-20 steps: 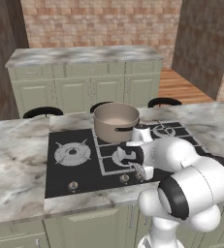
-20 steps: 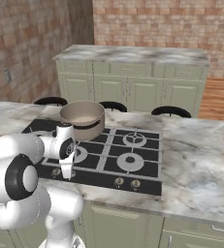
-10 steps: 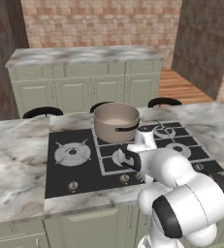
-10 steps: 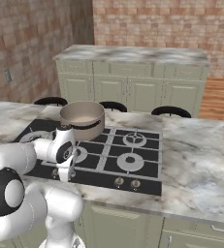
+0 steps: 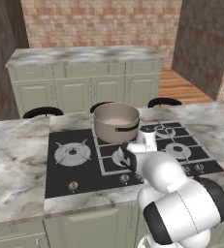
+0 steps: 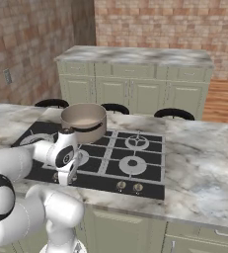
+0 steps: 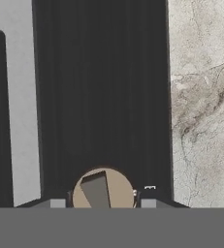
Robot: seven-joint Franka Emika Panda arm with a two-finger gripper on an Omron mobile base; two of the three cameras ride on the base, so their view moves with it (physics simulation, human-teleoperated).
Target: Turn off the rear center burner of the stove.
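Standing behind the arm in the left base view, I see the wide black glass stove (image 5: 79, 172) mid-frame in the marble table (image 5: 16, 160), a tan metal pot (image 5: 116, 121) on its rear grate. From the right base view, the hand (image 6: 65, 179) hangs low-left over the knob row, presumably to reach one. In the hand view, a round tan knob (image 7: 104, 190) sits bottom-centre between the fingertips; whether they pinch it I cannot tell.

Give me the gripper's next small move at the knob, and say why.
Probably turn the gripper to twist the knob. In the hand view the knob sits centred between the fingertips, at the stove's front edge beside the marble counter.
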